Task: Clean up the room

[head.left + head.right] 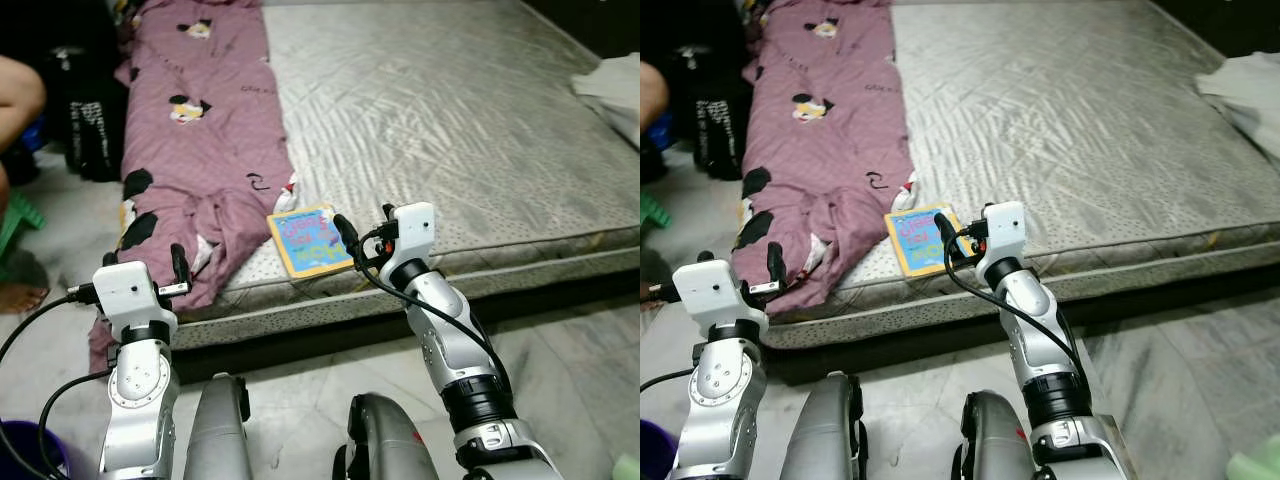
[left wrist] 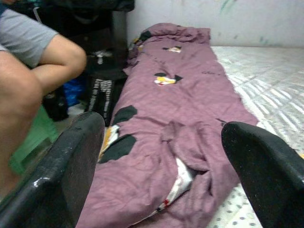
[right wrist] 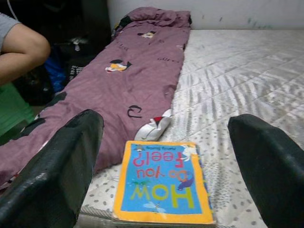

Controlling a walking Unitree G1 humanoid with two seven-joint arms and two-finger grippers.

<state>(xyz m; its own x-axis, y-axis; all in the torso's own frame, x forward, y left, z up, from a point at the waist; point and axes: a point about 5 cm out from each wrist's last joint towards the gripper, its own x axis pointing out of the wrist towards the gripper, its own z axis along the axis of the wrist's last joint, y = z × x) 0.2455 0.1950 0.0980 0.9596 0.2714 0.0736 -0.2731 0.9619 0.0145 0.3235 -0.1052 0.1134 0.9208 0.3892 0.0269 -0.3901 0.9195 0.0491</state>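
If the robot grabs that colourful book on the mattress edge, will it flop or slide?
The book looks thin and flat, so probably light and fairly stiff. Lying flush on the mattress, its edge may be hard to pinch; the open right gripper might push it instead.

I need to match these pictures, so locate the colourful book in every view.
Left eye view: book at the mattress's near edge, just ahead of the right gripper.
Right eye view: same spot.
Left wrist view: not in it.
Right wrist view: between the open fingers.
Shared landmark: purple blanket.
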